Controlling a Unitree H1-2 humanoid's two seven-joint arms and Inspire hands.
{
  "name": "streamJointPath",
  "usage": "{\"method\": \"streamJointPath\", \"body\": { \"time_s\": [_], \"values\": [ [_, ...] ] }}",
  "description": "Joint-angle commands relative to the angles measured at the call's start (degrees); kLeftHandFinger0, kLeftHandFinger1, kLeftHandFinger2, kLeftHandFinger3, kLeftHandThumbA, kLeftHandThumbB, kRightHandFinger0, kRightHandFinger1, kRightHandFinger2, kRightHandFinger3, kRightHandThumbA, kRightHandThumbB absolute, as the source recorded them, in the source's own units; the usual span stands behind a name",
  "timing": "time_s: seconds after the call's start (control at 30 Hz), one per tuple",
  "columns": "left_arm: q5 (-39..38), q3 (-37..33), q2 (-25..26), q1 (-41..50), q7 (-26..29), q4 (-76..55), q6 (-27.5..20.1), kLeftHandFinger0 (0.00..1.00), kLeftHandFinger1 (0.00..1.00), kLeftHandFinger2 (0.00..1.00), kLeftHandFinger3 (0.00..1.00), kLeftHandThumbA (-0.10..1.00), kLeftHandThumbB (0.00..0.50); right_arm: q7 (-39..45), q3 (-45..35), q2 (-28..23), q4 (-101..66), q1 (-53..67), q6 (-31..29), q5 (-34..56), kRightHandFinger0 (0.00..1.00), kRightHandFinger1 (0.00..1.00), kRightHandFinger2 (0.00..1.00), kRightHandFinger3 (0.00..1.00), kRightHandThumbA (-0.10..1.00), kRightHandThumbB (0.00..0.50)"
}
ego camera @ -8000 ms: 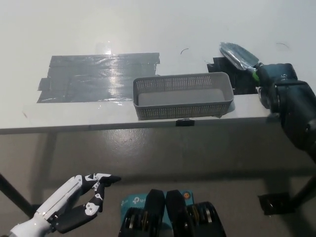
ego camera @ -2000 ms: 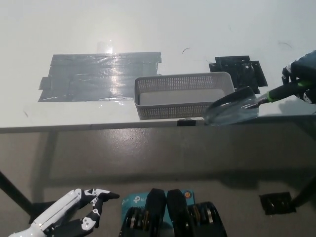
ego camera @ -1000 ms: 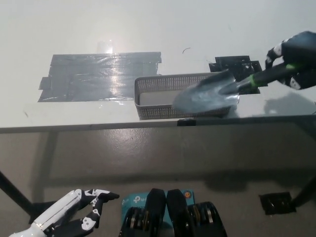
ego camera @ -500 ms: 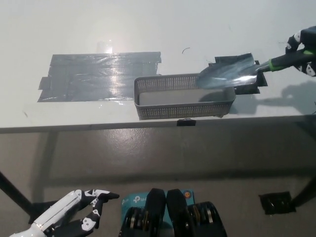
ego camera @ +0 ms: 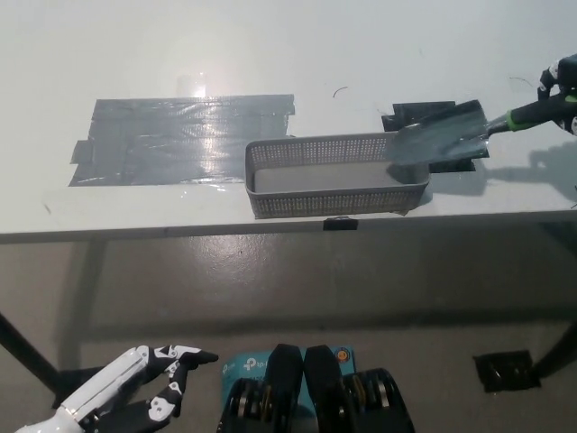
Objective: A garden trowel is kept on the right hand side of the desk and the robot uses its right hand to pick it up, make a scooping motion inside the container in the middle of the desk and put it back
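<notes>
Since half a second ago the garden trowel (ego camera: 439,142) has swung a little further right and its blade now hangs over the right end of the container (ego camera: 335,174), overlapping that end wall and the black tape patch (ego camera: 436,113) behind it; whether the blade touches the rim is hard to judge from this angle. The right hand (ego camera: 563,86) sits at the far right edge of the picture, mostly cut off, clenched around the trowel's black handle with its green collar. The blade therefore lies to the left of that hand and slightly lower in the picture, the shaft running between them.

The grey mesh container stands near the front edge of the white surface (ego camera: 270,45), just right of the large patch of grey tape (ego camera: 180,140). Its inside looks bare.

The left hand (ego camera: 135,392) rests low at the picture's lower left, below the surface, holding nothing with its fingers apart and loosely curled.

On the floor at bottom middle a teal box (ego camera: 242,368) shows part of a white logo reading "tp-"; the rest is hidden.
</notes>
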Motion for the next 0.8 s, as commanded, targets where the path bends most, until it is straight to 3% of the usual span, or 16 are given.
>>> {"method": "streamJointPath", "body": {
  "time_s": [0.0, 0.07, 0.13, 0.2, 0.27, 0.3, 0.33, 0.37, 0.4, 0.43, 0.47, 0.5, 0.53, 0.7, 0.73, 0.77],
  "values": [
    [-0.71, 0.78, 1.81, -0.86, -0.76, -2.63, -0.23, 0.94, 0.88, 0.81, 0.82, 1.0, 0.5, -3.27, -0.06, -0.66, -1.83, -4.4, 0.31, -3.21, 0.0, 0.15, 0.43, 0.14, -0.1, 0.143],
    [-0.45, 0.8, 1.76, -0.93, -0.44, -3.27, 0.4, 0.93, 0.88, 0.81, 0.81, 1.0, 0.5, -2.67, 1.19, -0.62, -1.76, -4.75, 1.31, -5.76, 0.0, 0.2, 0.5, 0.22, -0.1, 0.116],
    [-0.59, 0.79, 1.59, -1.31, -0.39, -3.32, 0.64, 0.93, 0.89, 0.81, 0.81, 1.0, 0.5, -2.39, 2.07, -0.69, -2.72, -5.04, 1.82, -7.51, 0.0, 0.22, 0.51, 0.2, -0.1, 0.097],
    [-0.28, 0.77, 1.67, -1.4, -0.34, -3.36, 0.61, 0.93, 0.89, 0.81, 0.81, 1.0, 0.5, -2.06, 2.38, -0.48, -3.57, -5.22, 2.14, -8.19, 0.0, 0.19, 0.49, 0.21, -0.1, 0.1],
    [-0.56, 0.76, 1.64, -1.65, -0.4, -3.38, 1.02, 0.94, 0.9, 0.83, 0.84, 1.0, 0.5, -2.67, 2.5, -0.08, -6.0, -5.01, 1.25, -8.87, 0.0, 0.27, 0.56, 0.43, -0.1, 0.121],
    [-0.53, 0.71, 1.61, -1.78, -0.41, -3.4, 1.09, 0.94, 0.91, 0.83, 0.84, 1.0, 0.5, -2.61, 2.34, -0.14, -6.11, -4.95, 1.26, -8.96, 0.0, 0.24, 0.51, 0.41, -0.1, 0.106],
    [-0.74, 0.69, 1.54, -1.96, -0.43, -3.66, 1.44, 0.94, 0.89, 0.82, 0.84, 1.0, 0.5, -1.6, 2.82, 0.05, -7.93, -4.93, 1.44, -9.85, 0.0, 0.14, 0.42, 0.55, -0.1, 0.069],
    [-0.7, 0.67, 1.58, -2.05, -0.45, -3.85, 1.45, 0.92, 0.88, 0.82, 0.84, 1.0, 0.5, -0.31, 3.18, 0.46, -9.21, -5.04, 2.06, -10.42, 0.0, 0.11, 0.38, 0.53, -0.1, 0.027],
    [-0.8, 0.7, 1.61, -2.12, -0.47, -3.99, 1.67, 0.92, 0.88, 0.82, 0.84, 1.0, 0.5, -0.14, 3.59, 0.75, -9.76, -5.12, 1.84, -11.01, 0.0, 0.07, 0.33, 0.43, -0.1, 0.011],
    [-0.84, 0.72, 1.62, -2.18, -0.46, -4.08, 1.84, 0.92, 0.88, 0.82, 0.84, 1.0, 0.5, -0.12, 3.66, 0.79, -9.95, -5.12, 1.77, -11.23, 0.0, 0.06, 0.35, 0.39, -0.1, 0.013],
    [-0.78, 0.74, 1.67, -2.19, -0.43, -4.31, 1.98, 0.92, 0.89, 0.82, 0.84, 1.0, 0.5, 0.65, 3.68, 1.04, -10.84, -5.17, 2.25, -11.39, 0.0, 0.02, 0.33, 0.39, -0.1, 0.002],
    [-0.58, 0.79, 1.75, -2.1, -0.33, -4.73, 2.04, 0.93, 0.9, 0.83, 0.86, 1.0, 0.5, 1.32, 4.19, 1.67, -11.29, -5.8, 2.68, -12.19, 0.0, 0.06, 0.37, 0.43, -0.1, 0.0],
    [-0.59, 0.81, 1.82, -2.08, -0.34, -4.83, 2.22, 0.94, 0.91, 0.82, 0.87, 1.0, 0.5, 1.4, 4.25, 1.94, -11.34, -6.12, 2.51, -12.08, 0.0, 0.04, 0.35, 0.46, -0.1, 0.0],
    [-0.88, 0.87, 1.73, -2.68, -0.44, -5.32, 2.66, 0.95, 0.9, 0.82, 0.85, 1.0, 0.5, 3.65, 5.49, 2.85, -12.11, -8.24, 3.32, -14.47, 0.0, 0.02, 0.28, 0.49, -0.1, 0.0],
    [-0.88, 0.87, 1.75, -2.86, -0.44, -5.44, 2.97, 0.95, 0.9, 0.82, 0.85, 1.0, 0.5, 3.91, 5.66, 3.16, -12.32, -8.67, 3.16, -14.53, 0.0, 0.01, 0.27, 0.44, -0.1, 0.0],
    [-0.64, 0.79, 1.79, -3.06, -0.43, -5.48, 3.07, 0.94, 0.9, 0.81, 0.85, 1.0, 0.5, 4.06, 5.86, 3.42, -12.6, -8.95, 3.15, -14.79, 0.0, 0.0, 0.25, 0.45, -0.1, 0.0]
  ]
}}
